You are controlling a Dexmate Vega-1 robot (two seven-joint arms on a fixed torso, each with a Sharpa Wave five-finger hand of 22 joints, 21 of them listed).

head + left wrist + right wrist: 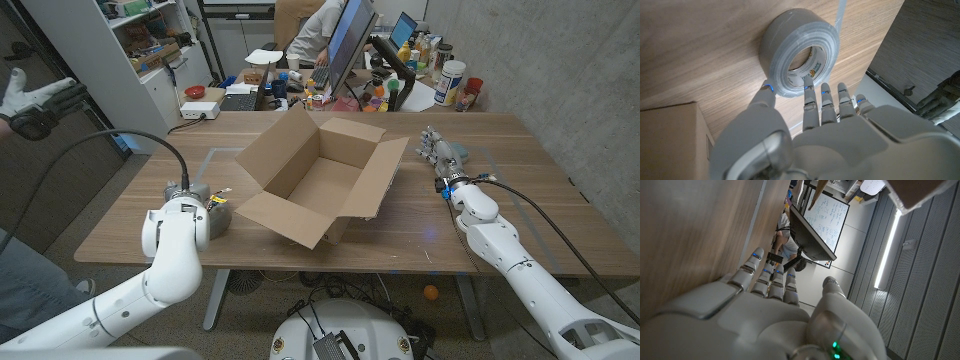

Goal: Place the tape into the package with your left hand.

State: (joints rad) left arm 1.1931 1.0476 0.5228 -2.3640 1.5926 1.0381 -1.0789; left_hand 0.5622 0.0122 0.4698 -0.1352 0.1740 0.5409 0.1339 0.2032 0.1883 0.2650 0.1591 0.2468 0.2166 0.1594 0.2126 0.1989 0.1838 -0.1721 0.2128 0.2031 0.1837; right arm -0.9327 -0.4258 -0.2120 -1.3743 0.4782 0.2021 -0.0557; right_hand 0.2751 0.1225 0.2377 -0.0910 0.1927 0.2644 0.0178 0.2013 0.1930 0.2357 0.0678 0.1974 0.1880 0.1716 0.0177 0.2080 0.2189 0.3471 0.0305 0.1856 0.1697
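1. Head view: your left hand point(205, 215) sat at the worktop's point(500, 180) near left, beside the open package point(320, 180); your right hand point(440, 152) stood apart on the far right.
2. Left wrist view: fingers point(810, 100) spread, tips near the grey tape point(800, 52) lying on the worktop, not gripped.
3. Right wrist view: right hand point(770, 310) held nothing, fingers extended.

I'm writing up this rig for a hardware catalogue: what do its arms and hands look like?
Both arms are glossy white, rounded shells, each trailed by a black cable. The left hand and right hand are pale grey with jointed fingers carrying small blue lights; a green light glows near the right hand's wrist. In the head view the right hand looks metallic grey.
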